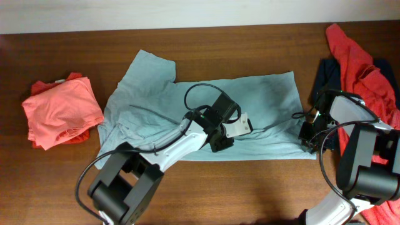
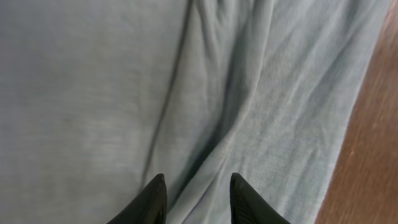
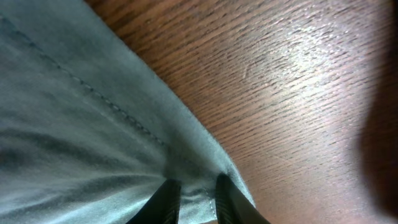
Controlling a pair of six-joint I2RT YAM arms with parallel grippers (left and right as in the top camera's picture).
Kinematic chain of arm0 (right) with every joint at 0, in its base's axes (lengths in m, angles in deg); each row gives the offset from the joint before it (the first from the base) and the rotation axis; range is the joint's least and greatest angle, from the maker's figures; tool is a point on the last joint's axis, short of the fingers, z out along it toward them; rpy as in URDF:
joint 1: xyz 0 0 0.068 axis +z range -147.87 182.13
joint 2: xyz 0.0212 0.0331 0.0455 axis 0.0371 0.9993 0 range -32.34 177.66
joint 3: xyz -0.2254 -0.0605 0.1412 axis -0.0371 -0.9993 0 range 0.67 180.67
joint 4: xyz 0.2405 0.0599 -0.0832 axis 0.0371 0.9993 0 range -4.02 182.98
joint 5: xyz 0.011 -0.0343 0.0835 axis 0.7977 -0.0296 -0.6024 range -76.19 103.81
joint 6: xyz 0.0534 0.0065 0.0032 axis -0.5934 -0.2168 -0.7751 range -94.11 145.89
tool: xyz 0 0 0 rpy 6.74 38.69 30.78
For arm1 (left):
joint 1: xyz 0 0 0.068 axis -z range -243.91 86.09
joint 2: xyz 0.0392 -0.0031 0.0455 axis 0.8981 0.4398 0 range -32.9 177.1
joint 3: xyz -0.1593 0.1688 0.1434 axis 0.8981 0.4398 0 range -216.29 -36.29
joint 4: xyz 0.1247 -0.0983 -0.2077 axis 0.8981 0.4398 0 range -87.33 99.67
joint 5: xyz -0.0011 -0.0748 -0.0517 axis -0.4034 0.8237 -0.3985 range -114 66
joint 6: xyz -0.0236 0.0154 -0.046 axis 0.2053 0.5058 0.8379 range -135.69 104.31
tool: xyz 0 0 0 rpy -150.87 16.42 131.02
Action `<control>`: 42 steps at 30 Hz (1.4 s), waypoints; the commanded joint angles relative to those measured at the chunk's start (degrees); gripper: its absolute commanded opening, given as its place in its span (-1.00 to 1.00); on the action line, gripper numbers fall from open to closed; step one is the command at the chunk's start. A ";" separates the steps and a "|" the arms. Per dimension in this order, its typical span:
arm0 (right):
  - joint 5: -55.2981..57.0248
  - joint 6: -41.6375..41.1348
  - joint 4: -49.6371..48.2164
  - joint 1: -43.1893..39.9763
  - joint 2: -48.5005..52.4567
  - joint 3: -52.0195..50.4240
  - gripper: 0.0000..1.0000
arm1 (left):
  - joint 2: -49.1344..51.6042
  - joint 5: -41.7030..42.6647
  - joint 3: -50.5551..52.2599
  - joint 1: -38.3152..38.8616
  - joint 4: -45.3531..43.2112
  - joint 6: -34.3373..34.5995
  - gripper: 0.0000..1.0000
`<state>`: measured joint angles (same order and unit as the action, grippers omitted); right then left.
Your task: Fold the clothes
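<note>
A pale grey-blue T-shirt (image 1: 262, 100) lies spread across the middle of the table, one sleeve up at the back left. My left gripper (image 1: 222, 142) is down on its lower middle, near the front edge. In the left wrist view a raised fold of the T-shirt (image 2: 205, 124) runs between the fingertips, and the left gripper (image 2: 198, 186) is part open. My right gripper (image 1: 309, 139) sits at the shirt's front right corner. In the right wrist view the right gripper (image 3: 194, 186) is part open at the bunched, stitched hem (image 3: 112, 106).
A folded coral-red tee (image 1: 61, 111) lies at the far left. At the right edge a loose coral-red tee (image 1: 359, 59) is heaped over a navy piece (image 1: 326, 74), close behind my right arm. Bare wood table (image 1: 250, 187) shows in front of the shirt.
</note>
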<state>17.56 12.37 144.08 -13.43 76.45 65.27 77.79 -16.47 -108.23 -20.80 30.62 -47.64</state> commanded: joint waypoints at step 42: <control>2.29 -0.90 -1.55 -0.22 4.20 -3.32 -0.51 | 2.51 -9.57 -5.31 -6.93 4.07 7.48 -0.21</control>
<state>17.47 12.39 144.06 -13.43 76.45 65.25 79.94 -25.55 -112.76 -27.68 31.10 -43.86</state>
